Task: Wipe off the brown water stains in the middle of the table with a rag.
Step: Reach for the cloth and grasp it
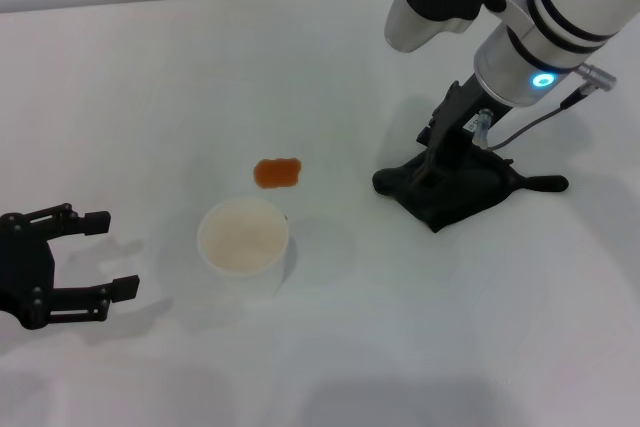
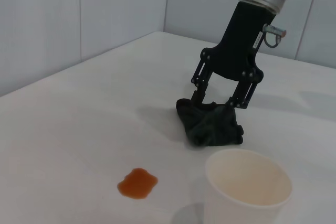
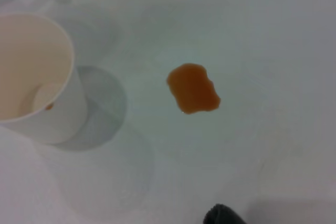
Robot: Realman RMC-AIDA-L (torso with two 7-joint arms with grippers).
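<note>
The brown water stain [image 1: 277, 173] is a small orange-brown blob on the white table [image 1: 180, 67], just behind a white paper cup [image 1: 243, 237]. It also shows in the left wrist view [image 2: 137, 183] and the right wrist view [image 3: 193, 88]. The black rag [image 1: 455, 192] lies bunched on the table to the right of the stain, its loop [image 1: 548, 184] sticking out to the right. My right gripper [image 1: 445, 162] points down onto the rag; the left wrist view shows its fingers [image 2: 197, 94] spread, tips at the rag's top [image 2: 210, 124]. My left gripper [image 1: 112, 253] is open and empty at the front left.
The paper cup [image 2: 247, 187] stands upright close to the stain, with a brown drop on its rim. A grey wall panel [image 2: 79, 14] runs behind the table's far edge. Bare tabletop lies between the stain and the rag.
</note>
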